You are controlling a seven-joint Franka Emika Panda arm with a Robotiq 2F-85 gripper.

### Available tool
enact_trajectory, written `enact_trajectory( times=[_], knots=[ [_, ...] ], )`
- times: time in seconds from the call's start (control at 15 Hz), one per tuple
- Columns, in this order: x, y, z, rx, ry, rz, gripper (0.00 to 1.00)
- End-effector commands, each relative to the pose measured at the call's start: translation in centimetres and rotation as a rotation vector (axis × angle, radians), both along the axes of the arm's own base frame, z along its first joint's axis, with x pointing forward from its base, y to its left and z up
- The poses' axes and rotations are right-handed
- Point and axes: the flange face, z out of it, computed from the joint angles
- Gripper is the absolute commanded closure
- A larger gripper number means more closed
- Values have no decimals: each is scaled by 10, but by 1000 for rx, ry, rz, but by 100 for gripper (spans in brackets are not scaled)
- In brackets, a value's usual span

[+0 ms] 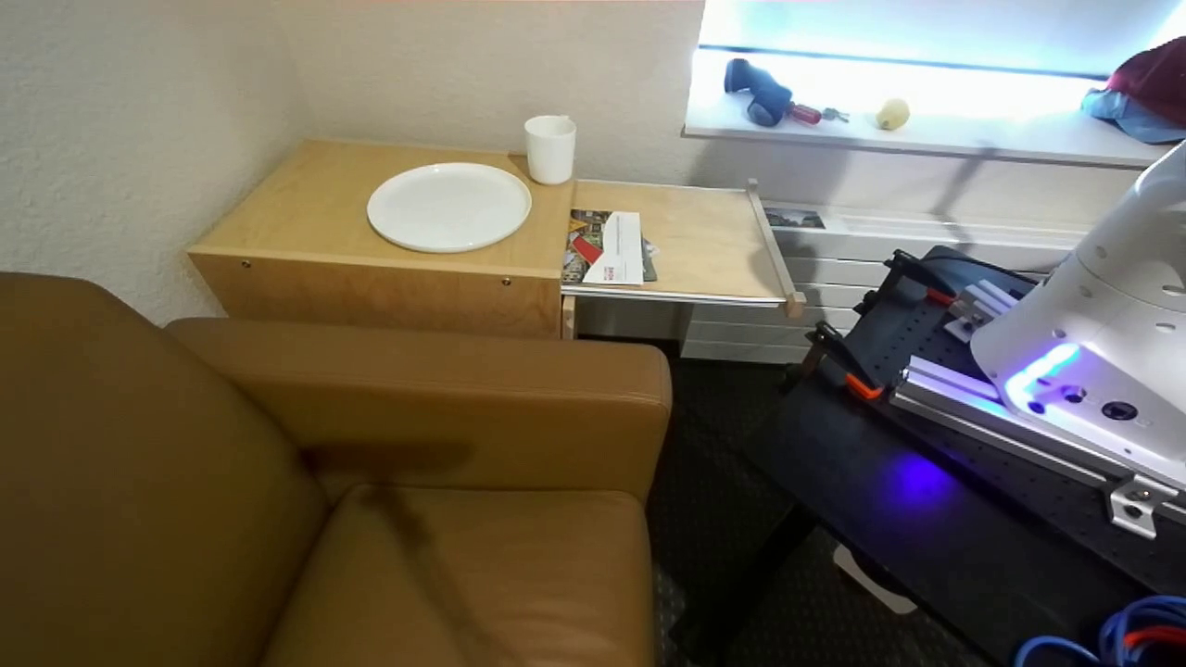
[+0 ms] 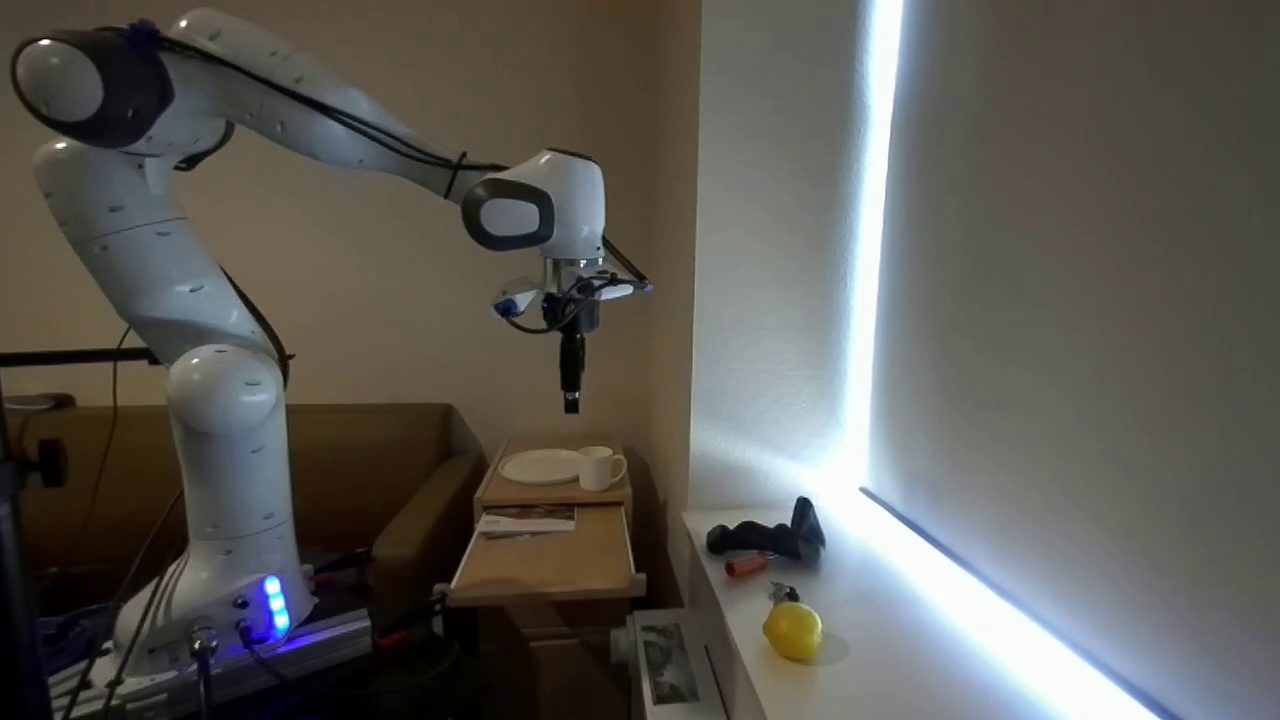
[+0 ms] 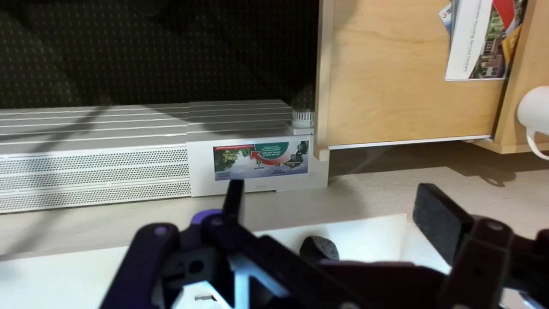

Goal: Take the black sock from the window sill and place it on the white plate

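Observation:
The black sock lies crumpled on the white window sill in both exterior views: sock (image 1: 767, 95), (image 2: 752, 538); sill (image 1: 973, 132), (image 2: 870, 690). In the wrist view one end of the sock (image 3: 319, 248) shows on the sill (image 3: 364, 240); the gripper body hides the rest. The white plate (image 1: 449, 208) lies bare on the wooden cabinet top; it also shows in an exterior view (image 2: 540, 466). My gripper (image 2: 571, 402) points down in the air, higher than the sill and apart from the sock. In the wrist view its fingers (image 3: 334, 210) are wide apart with nothing between them.
A white cup (image 1: 550, 153) stands beside the plate. A red-handled tool (image 1: 804, 113), keys (image 1: 835, 115) and a lemon (image 1: 892, 114) lie near the sock. A cap (image 1: 1149, 88) lies farther along. A pulled-out shelf (image 1: 709, 232) holds leaflets (image 1: 621, 250). A radiator (image 3: 94, 171) runs below the sill.

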Motion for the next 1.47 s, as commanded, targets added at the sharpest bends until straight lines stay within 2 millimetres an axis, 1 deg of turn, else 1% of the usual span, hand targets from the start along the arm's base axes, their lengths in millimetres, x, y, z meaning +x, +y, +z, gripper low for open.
enact_trajectory(
  times=[0.0, 0.07, 0.27, 0.4, 0.47, 0.53, 0.6, 0.67, 0.73, 0.8, 0.93, 1.0, 1.07, 1.2, 1.4],
  knots=[
    [31, -15, -45, -110, 5, -142, 0],
    [44, -25, -60, -106, -12, -217, 0],
    [76, -40, -97, -94, -66, -404, 0],
    [95, -46, -117, -51, -104, -519, 0],
    [105, -51, -123, -27, -118, -575, 0],
    [115, -51, -131, 4, -131, -628, 0],
    [122, -52, -132, 38, -143, -679, 0],
    [125, -53, -125, 78, -148, -713, 0],
    [113, -46, -131, 29, -129, -643, 0],
    [121, -47, -131, 42, -137, -671, 0],
    [126, -49, -127, 50, -147, -693, 0],
    [128, -51, -137, -28, -159, -672, 0],
    [136, -53, -145, -86, -194, -687, 0],
    [152, -61, -158, -148, -291, -736, 0],
    [180, -62, -179, -140, -383, -833, 0]
  ],
)
